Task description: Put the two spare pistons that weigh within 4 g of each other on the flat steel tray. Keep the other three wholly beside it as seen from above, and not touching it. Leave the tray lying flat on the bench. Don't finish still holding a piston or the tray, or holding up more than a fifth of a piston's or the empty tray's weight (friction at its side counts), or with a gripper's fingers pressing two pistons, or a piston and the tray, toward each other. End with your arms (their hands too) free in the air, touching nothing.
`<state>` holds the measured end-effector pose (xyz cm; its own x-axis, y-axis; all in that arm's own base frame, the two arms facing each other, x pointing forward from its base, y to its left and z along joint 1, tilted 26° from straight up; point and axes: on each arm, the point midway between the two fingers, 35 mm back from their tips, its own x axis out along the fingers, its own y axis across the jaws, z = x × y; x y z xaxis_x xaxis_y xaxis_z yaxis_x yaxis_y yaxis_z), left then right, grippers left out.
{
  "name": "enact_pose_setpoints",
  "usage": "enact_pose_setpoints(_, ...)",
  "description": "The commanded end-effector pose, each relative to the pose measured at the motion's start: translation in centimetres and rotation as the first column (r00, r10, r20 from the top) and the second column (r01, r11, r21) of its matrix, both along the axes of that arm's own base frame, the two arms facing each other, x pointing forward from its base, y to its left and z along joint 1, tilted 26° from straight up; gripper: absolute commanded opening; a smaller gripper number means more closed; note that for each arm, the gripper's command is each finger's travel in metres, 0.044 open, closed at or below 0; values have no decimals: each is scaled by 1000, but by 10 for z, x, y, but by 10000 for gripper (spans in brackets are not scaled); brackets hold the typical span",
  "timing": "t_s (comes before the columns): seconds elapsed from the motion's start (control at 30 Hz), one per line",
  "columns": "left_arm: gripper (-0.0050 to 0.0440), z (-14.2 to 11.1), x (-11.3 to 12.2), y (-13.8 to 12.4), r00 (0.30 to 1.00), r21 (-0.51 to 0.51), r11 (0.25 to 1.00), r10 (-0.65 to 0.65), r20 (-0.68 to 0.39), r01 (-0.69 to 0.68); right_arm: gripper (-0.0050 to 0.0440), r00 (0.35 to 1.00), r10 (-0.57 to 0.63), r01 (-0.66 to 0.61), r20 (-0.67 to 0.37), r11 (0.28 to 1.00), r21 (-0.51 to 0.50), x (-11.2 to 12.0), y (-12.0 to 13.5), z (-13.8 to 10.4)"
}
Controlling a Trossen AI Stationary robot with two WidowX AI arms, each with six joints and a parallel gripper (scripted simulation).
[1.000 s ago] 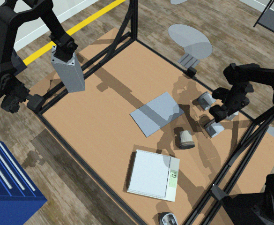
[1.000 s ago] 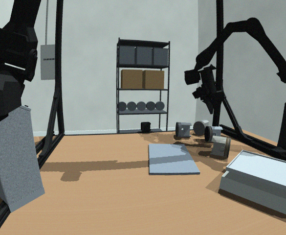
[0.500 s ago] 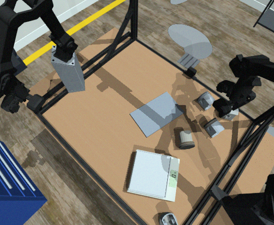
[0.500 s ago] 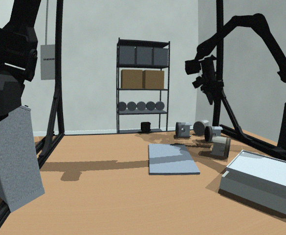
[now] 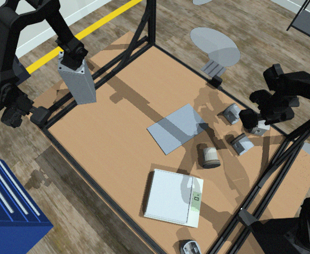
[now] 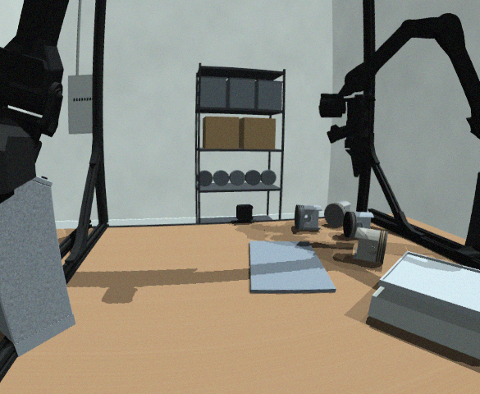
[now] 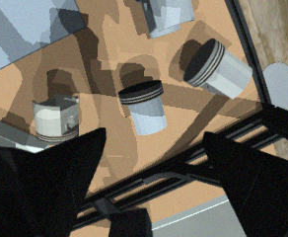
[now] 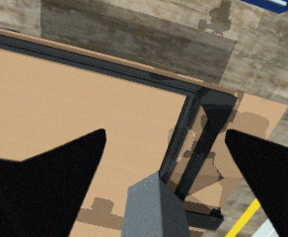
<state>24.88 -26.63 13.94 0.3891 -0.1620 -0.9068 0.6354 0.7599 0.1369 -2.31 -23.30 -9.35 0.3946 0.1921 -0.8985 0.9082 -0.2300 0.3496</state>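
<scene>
The flat steel tray [image 5: 166,134] [image 6: 288,267] [image 7: 11,25] lies bare in the middle of the bench. Three grey pistons lie on their sides right of it: one [image 5: 231,113] [image 6: 307,217] [image 7: 169,15] by the tray's corner, one [image 5: 259,128] [image 6: 336,213] [image 7: 218,69] partly under my left hand, one [image 5: 241,143] [image 6: 356,223] [image 7: 141,106] in front. A fourth piston [image 5: 211,157] [image 6: 371,248] [image 7: 55,120] lies nearer the scale. A fifth piston [image 5: 190,247] sits at the bench's near edge. My left gripper [image 5: 249,118] [image 7: 155,135] is open and empty, hovering above the piston cluster. My right gripper [image 8: 165,134] is open and empty, high over the left bench corner.
A white scale [image 5: 174,197] [image 6: 439,296] stands in front of the tray. A grey box-shaped block [image 5: 77,82] [image 6: 19,263] [image 8: 154,212] hangs by the right arm. Black frame rails [image 5: 94,188] edge the bench.
</scene>
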Motion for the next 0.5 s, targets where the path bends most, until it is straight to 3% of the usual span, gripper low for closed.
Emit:
enact_pose_setpoints(0.0,378,0,-1,2,997,-9,997,-72,33,73,440,1000,1,-1,3,1000,1,0,0,0)
enact_pose_setpoints(0.47,378,-5,-1,4,997,-5,997,-75,25,75,440,1000,1,-1,3,1000,1,0,0,0)
